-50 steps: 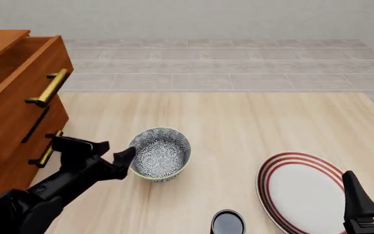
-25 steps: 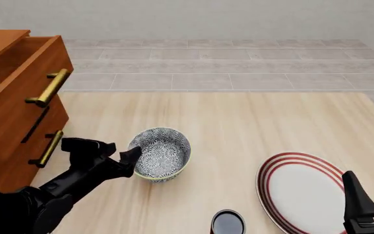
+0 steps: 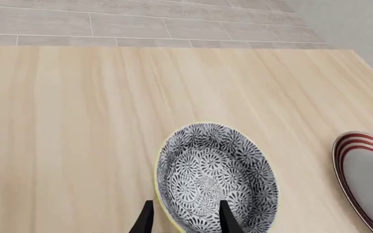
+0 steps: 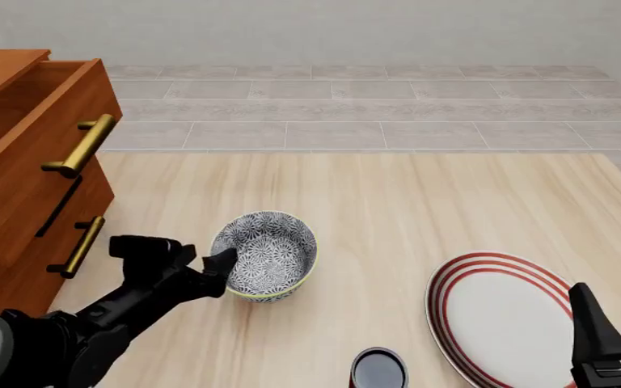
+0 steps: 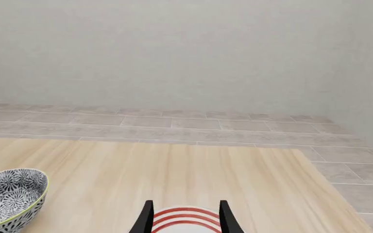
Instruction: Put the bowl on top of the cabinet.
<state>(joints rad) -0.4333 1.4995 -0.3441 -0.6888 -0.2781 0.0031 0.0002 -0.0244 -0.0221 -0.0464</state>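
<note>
**One bowl, one plate, one cup, one cabinet on the desk**

One patterned bowl (image 4: 264, 266) stands upright on the pale wooden desk (image 4: 397, 202), left of the middle in the front view and well below the cabinet's top. One flat white plate (image 4: 504, 319) with red rings lies at the near right, and one small dark cup (image 4: 378, 369) sits just left of it at the near edge. One reddish-brown cabinet (image 4: 19, 202) fills the left side; two brass bar handles show on its front, and its upper drawer (image 4: 25, 97) is pulled open.

Two arms are in view. The left gripper (image 4: 213, 267) is at the bowl's near-left rim; in the left wrist view its fingers (image 3: 228, 221) straddle the rim, one inside the bowl and one outside, parted with the wall between them. I cannot tell whether they press on it. The right gripper (image 5: 184, 218) hangs over the plate with its fingers parted and nothing between them.

The desk's wood grain is light and streaked. Beyond its far edge lies a grey tiled floor (image 4: 375, 105), ending at a plain pale wall (image 5: 173, 53).
</note>
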